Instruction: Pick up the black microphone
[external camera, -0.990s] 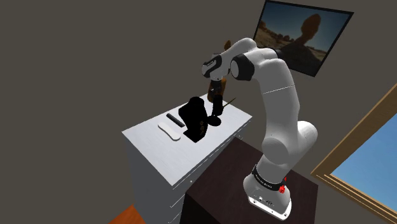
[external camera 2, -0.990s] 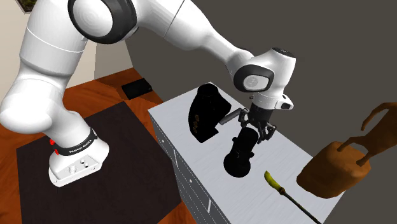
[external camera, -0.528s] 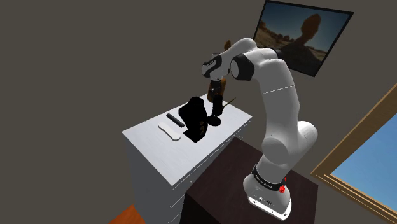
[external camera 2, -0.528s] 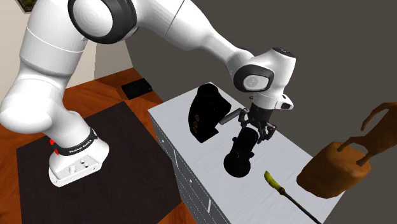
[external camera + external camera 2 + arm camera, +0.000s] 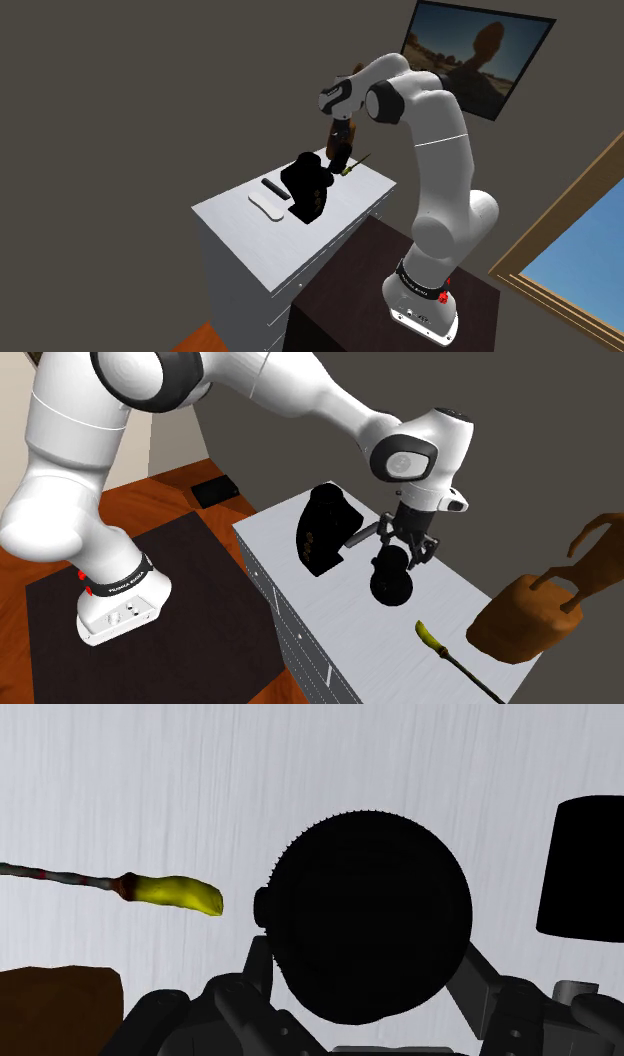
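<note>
Overhead, arm [image 5: 432,120] crooks downward, fingers [image 5: 474,976] clasping microphone [image 5: 392,577] (base lowest).

- Shoulder view: high behind the stand [image 5: 350,270], well back, facing down over the desk [image 5: 235,225].
- Second exterior view: nearer, at the desk's far end, facing the stand.
- Wrist view: close above the desk, looking along the claw [image 5: 365,979].
- All share the desk top by the mic [image 5: 392,582].

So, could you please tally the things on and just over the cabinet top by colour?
Black: 3 (microphone, bulky object, small bar)
White: 1 (flat piece)
Brown: 1 (statue)
Yellow-tipped: 1 (stick)
Total: 6
</note>
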